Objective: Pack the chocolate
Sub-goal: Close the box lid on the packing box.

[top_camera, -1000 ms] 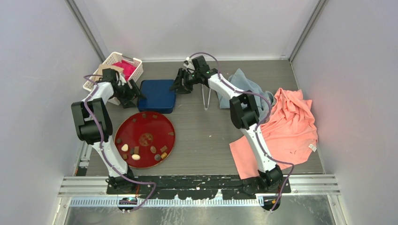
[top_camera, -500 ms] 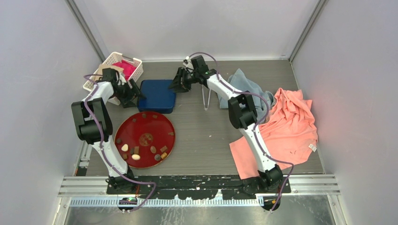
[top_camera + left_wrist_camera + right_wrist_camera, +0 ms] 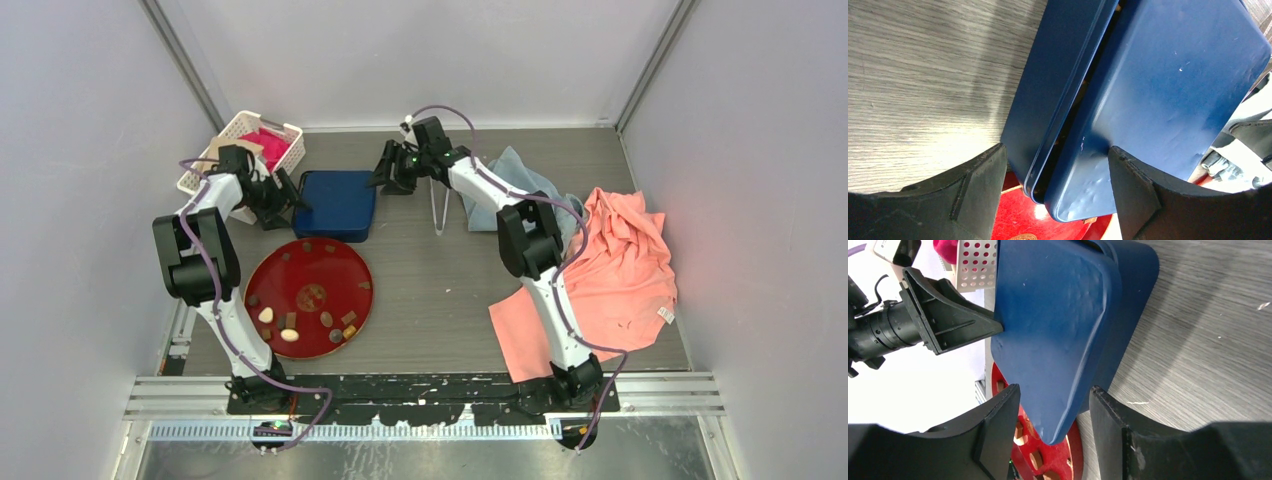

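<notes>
Several chocolate pieces (image 3: 267,315), brown, tan and cream, lie on the round red plate (image 3: 330,265). A blue tin (image 3: 335,203) sits behind the plate, its lid (image 3: 1173,90) slightly ajar over the base. My left gripper (image 3: 290,200) clamps the tin's left edge, one finger on the lid and one on the base (image 3: 1055,149). At the tin's right rear corner, my right gripper (image 3: 385,178) stands open. The right front corner (image 3: 1058,325) shows between its fingers with gaps on both sides (image 3: 1054,389).
Metal tongs (image 3: 438,210) lie right of the tin. A white basket (image 3: 285,135) with pink contents stands at the back left. A grey-blue cloth (image 3: 520,185) and an orange cloth (image 3: 610,270) cover the right side.
My right gripper's jaws have spread a little and it has shifted slightly toward the back. The left gripper and tin have not moved.
</notes>
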`<state>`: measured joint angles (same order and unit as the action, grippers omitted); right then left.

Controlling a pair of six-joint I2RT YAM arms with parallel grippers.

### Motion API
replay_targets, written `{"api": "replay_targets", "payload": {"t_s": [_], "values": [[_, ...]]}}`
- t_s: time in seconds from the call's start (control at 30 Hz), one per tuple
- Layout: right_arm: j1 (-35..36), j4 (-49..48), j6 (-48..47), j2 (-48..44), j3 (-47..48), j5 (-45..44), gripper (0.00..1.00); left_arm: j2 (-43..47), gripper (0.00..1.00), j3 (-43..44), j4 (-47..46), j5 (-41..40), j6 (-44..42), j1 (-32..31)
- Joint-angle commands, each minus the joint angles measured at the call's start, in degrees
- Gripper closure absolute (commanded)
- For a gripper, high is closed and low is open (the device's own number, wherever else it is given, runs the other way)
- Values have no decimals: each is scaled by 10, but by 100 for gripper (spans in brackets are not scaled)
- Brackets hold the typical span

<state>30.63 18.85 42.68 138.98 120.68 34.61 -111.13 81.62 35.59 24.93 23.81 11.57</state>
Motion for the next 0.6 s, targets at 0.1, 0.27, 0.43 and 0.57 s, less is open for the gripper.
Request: {"api": "replay_targets", "payload": {"t_s": [0.1, 0.27, 0.43, 0.57], "values": [[5, -10, -11, -25, -1, -12, 43, -5, 26, 18, 5, -6, -4, -2], [11, -7, -3, -4, 18, 1, 44, -4, 26, 19, 7, -6, -5, -2], [17, -6, 4, 16, 44, 10, 45, -3, 26, 20, 9, -7, -6, -2], [23, -14, 13, 31, 59, 17, 46, -1, 26, 23, 12, -4, -7, -2]]}}
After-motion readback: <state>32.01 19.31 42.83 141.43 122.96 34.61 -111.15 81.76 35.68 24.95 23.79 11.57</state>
